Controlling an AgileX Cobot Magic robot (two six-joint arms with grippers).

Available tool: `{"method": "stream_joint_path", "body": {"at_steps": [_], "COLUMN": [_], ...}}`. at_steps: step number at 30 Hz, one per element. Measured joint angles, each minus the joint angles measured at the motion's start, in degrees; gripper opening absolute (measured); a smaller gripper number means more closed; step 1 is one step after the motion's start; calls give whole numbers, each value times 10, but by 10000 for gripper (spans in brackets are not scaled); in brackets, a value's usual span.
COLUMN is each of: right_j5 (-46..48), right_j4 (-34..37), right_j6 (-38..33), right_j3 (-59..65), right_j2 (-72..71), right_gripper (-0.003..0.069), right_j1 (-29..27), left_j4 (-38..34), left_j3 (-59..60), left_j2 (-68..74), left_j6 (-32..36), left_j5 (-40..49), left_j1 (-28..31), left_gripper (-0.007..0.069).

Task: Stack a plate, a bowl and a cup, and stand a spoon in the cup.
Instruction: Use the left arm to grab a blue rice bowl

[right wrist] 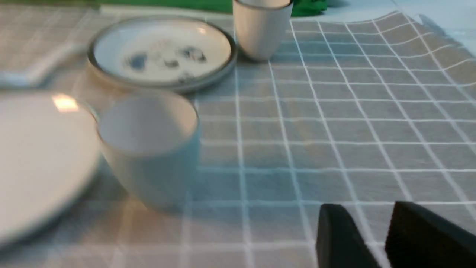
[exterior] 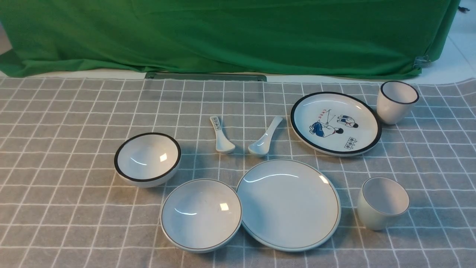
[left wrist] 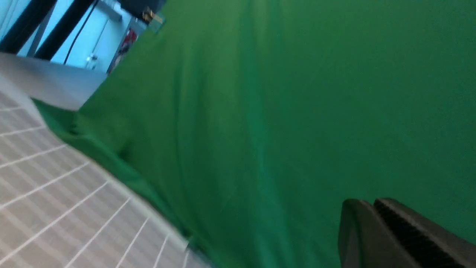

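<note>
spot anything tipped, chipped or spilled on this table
Nothing stands out. The plain plate, grey-rimmed bowl, grey-rimmed cup and plain spoon all rest right way up on the checked cloth; no spill or chip shows.

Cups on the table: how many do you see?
2. The black-rimmed cup stands far right, beside the cartoon plate; the grey-rimmed cup stands near right, beside the plain plate. None seems hidden.

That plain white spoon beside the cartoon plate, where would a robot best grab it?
Probably take the plain white spoon by its handle, coming straight down from above. It lies on the checked cloth with its scoop nearest the robot and its slim handle angled away to the right. Jaws could close across that narrow handle; the wide, rounded scoop would likely slip.
</note>
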Motion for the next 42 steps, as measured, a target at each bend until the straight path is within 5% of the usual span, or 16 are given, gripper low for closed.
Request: {"method": "stream_joint_path", "body": {"at_steps": [3, 7, 11, 17, 21, 25, 30, 33, 38, 42], "right_j5": [-50, -135, -219, -274, -166, -14, 215, 359, 428, 426], "right_j4": [50, 77, 82, 85, 75, 65, 54, 42, 37, 35], "right_j6": [66, 166, 208, 242, 257, 181, 43, -23, -68, -73], "right_j3": [0, 0, 0, 0, -51, -177, -389, -488, -537, -530], "right_j2": [0, 0, 0, 0, 6, 61, 229, 337, 436, 464], "right_gripper": [242, 242, 242, 242, 180, 58, 24, 24, 23, 23], "right_j1": [0, 0, 0, 0, 11, 40, 93, 115, 122, 122], "left_j4": [22, 66, 146, 153, 92, 82, 137, 204, 248, 264], "left_j3": [-3, -65, -261, -440, -444, -446, -464, -508, -569, -590], "left_j2": [0, 4, 111, 431, 565, 641, 727, 789, 847, 881], "left_j6": [-71, -110, -112, 99, 197, 220, 157, 64, 24, 18], "left_j5": [-72, -49, 207, 654, 716, 712, 688, 689, 690, 677], "left_j1": [-1, -1, -1, -1, -4, -33, -140, -219, -259, -264], "left_gripper": [17, 17, 17, 17, 13, 4, 1, 1, 21, 107]}}
